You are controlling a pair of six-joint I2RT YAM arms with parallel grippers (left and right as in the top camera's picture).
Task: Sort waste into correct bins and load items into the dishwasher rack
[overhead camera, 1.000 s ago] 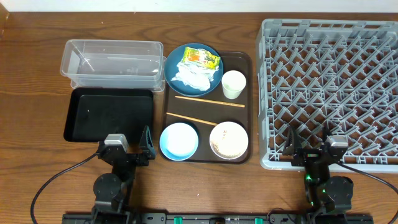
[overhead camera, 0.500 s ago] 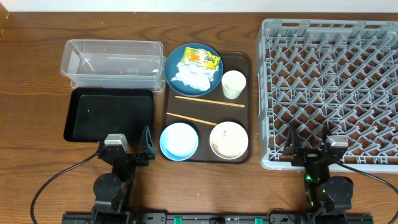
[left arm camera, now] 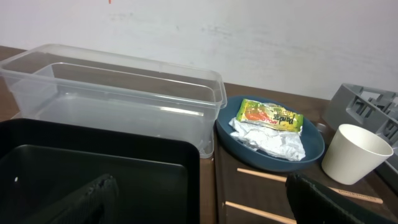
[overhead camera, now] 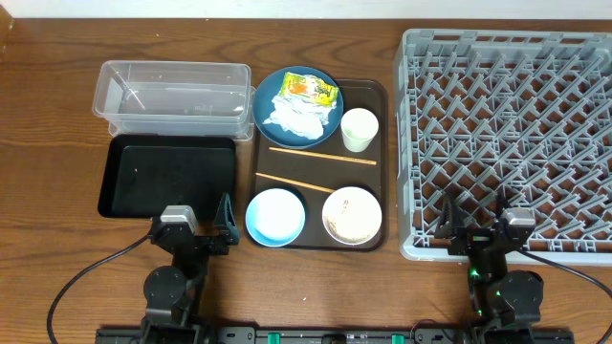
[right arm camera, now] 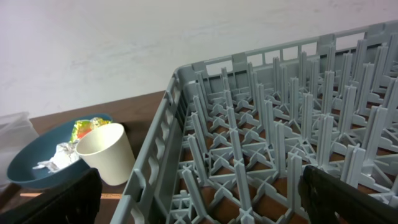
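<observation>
On the dark-blue plate [overhead camera: 269,91] lie a yellow snack wrapper [overhead camera: 308,89] and crumpled tissue [overhead camera: 296,117]. A white cup [overhead camera: 359,129], two chopsticks [overhead camera: 322,156], a light-blue bowl [overhead camera: 275,216] and a white bowl [overhead camera: 352,215] holding rice scraps share the brown tray. To their left are the clear tub [overhead camera: 172,96] and the black tray [overhead camera: 167,177]; the grey rack [overhead camera: 507,134] is at the right. My left gripper [overhead camera: 201,222] hangs open and empty at the black tray's near edge [left arm camera: 205,199]. My right gripper [overhead camera: 473,225] is open over the rack's near left corner [right arm camera: 199,193].
The brown serving tray [overhead camera: 380,96] sits between the bins and the rack. A pale wall runs along the table's far edge. Bare wood shows in front of both arms and left of the bins.
</observation>
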